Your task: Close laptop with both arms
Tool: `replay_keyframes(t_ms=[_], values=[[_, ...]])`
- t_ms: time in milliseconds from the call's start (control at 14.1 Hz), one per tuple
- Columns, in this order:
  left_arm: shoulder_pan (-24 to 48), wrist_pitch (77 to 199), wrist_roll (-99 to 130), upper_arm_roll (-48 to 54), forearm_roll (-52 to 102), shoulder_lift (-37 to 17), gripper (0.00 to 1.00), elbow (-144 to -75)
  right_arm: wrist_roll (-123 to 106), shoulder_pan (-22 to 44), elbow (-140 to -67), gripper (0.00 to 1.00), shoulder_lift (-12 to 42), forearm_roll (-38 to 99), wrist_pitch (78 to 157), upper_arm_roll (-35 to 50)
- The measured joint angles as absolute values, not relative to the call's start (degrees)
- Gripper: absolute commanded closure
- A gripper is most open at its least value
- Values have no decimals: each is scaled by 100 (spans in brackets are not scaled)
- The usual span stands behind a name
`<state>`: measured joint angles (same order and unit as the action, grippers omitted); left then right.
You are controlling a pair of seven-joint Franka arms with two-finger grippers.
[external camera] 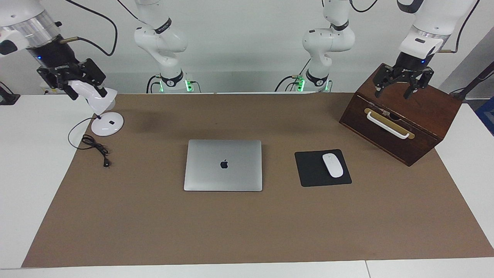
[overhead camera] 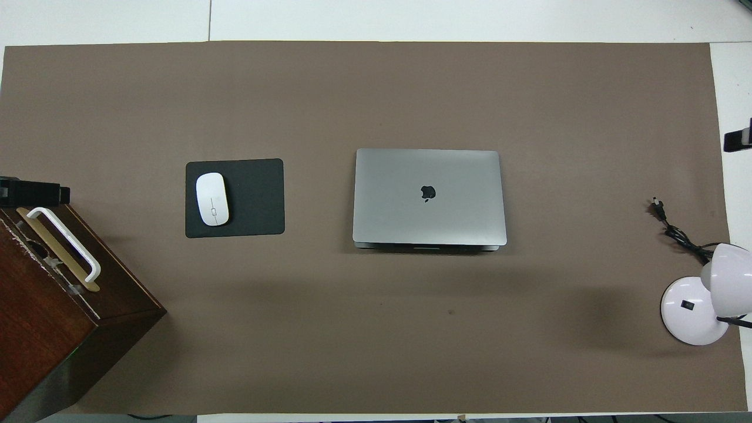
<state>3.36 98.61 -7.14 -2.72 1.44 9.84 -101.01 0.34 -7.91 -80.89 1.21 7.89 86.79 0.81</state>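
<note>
The silver-grey laptop (external camera: pixel 223 165) lies flat in the middle of the brown mat with its lid slightly ajar and the dark apple logo facing up. In the overhead view the laptop (overhead camera: pixel 429 197) shows the lid's front edge raised a little off its base. My left gripper (external camera: pixel 397 92) hangs in the air over the top of the wooden box, fingers spread open and empty. My right gripper (external camera: pixel 85 92) hangs in the air over the white desk lamp at the right arm's end, fingers spread and empty. Both grippers are well away from the laptop and only the left one shows in the overhead view.
A black mouse pad (external camera: pixel 322 168) with a white mouse (external camera: pixel 332 165) lies beside the laptop toward the left arm's end. A dark wooden box (external camera: pixel 401 116) with a white handle stands at that end. A white lamp (external camera: pixel 107 122) and its black cable (external camera: pixel 94 146) sit at the right arm's end.
</note>
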Motion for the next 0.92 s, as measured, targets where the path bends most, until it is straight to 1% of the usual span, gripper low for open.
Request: replay_keyframes(t_ms=[213,709,922], values=[[335,9861,-698,-265,144,919,0,-10106,372,-280,-8097,0,77,271,8678,129],[330,10006,-661,-267,144,917,0,-10129,438,-182,-8138,0,47,244,8673,105],[326,10006,-657,-271,144,917,0,-10140,438,-31,-8227,0,66,76,8669,-91]])
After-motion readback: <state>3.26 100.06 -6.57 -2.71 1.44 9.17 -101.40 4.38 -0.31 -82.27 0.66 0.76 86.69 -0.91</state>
